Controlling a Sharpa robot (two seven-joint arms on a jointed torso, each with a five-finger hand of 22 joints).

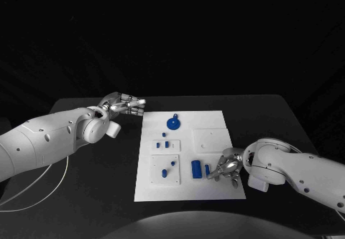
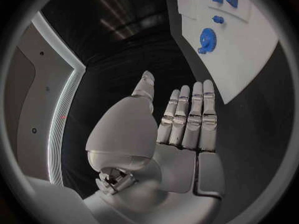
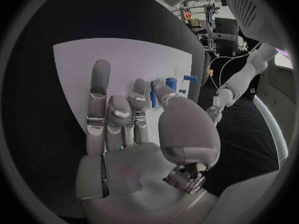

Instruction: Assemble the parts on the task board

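Observation:
The white task board [image 1: 216, 186] lies in the middle of the table. Several blue parts sit on it: a round gear-like piece [image 1: 172, 122] at the far end, two small pegs [image 1: 162, 145], and a thick block [image 1: 195, 168] beside a slim bar [image 1: 208, 169]. My right hand [image 1: 226, 167] hovers over the board's near right part. Its thumb and a curled finger are above the slim bar [image 3: 153, 94], which lies low on the board [image 3: 124, 59]. My left hand [image 1: 126, 104] hovers off the board's far left corner, fingers [image 2: 187, 119] straight and holding nothing; the gear-like piece [image 2: 207, 37] lies beyond them.
Raised white insets [image 1: 212, 138] mark the board's right and left halves. Black table [image 1: 93, 189] surrounds the board on all sides. A white cable [image 1: 43, 191] hangs from my left arm over the table's near left.

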